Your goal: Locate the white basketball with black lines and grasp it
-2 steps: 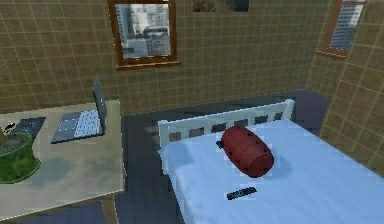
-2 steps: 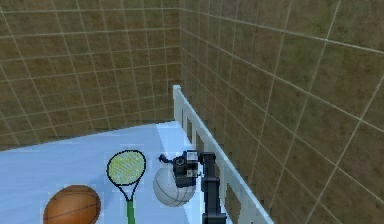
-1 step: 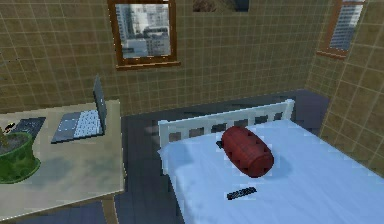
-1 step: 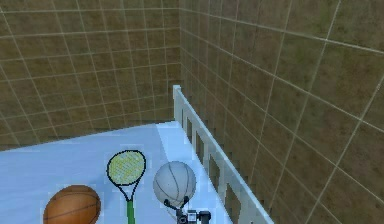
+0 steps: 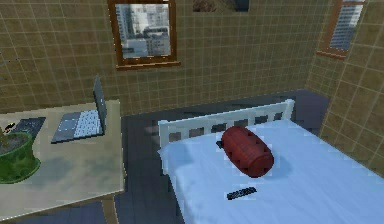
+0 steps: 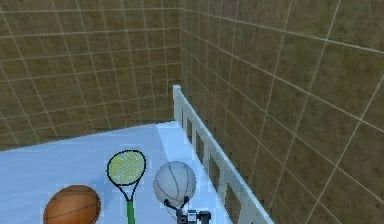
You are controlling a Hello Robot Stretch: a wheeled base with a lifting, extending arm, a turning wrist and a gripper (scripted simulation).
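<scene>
Bed [image 6: 52,160] with white basketball [image 6: 174,182]

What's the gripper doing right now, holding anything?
Gripper: cannot tell whether it holds anything; the white ball lies on the bed at or behind its far end.

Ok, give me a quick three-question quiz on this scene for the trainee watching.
1. True or false: in the arm side view, the white basketball lies on the bed between the tennis racket and the white slatted headboard.
2. What lies left of the racket in that view? A) orange basketball B) a shoe C) a pillow
3. Fill in: in the forward view, the laptop stands on the ____.

Key: 1 true; 2 A; 3 desk.
</scene>
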